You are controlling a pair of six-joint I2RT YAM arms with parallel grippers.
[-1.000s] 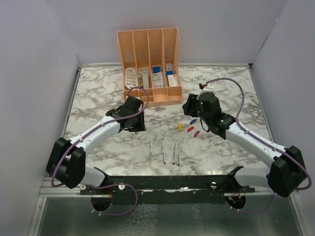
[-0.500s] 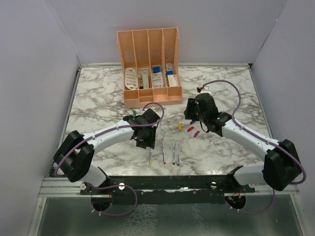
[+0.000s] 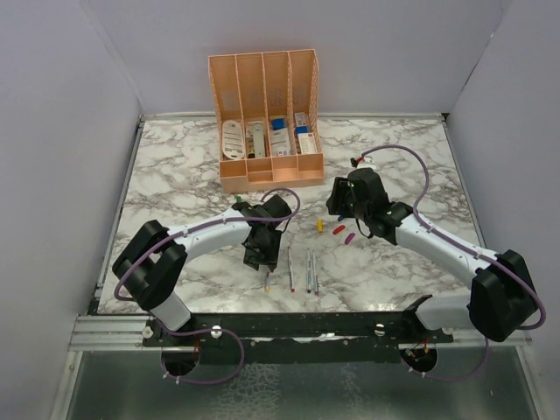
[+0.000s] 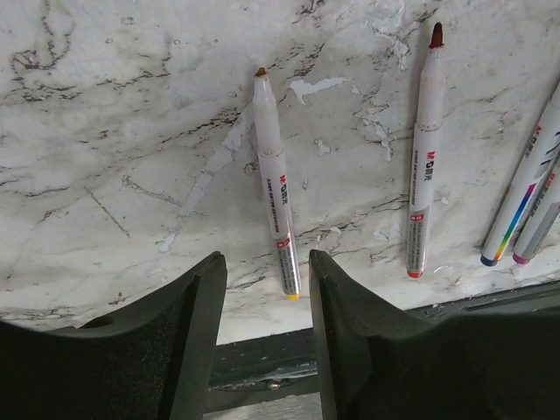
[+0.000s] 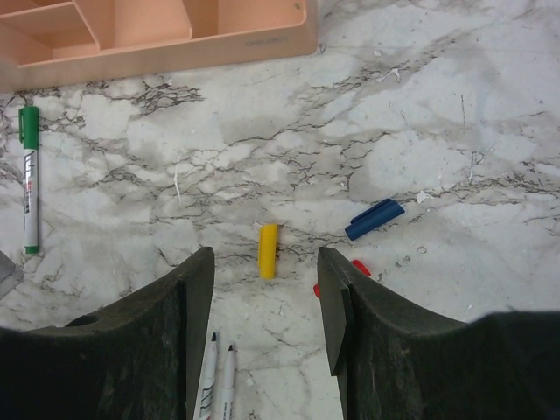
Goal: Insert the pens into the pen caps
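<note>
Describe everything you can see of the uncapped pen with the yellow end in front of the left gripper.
The pen is a thin grey-white barrel, plastic by its look, with small print and a red mark along it, a yellow band at its near end and a bare, dark yellowish tip at the far end. It lies flat on the marble table, leftmost in the row, apart from the red-tipped pen. The left gripper stands open either side of its near end, not gripping it.

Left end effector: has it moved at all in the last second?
Yes. The left end effector has swung away from the organizer, toward the table's near edge and rightward, and now hangs over the leftmost pen.
</note>
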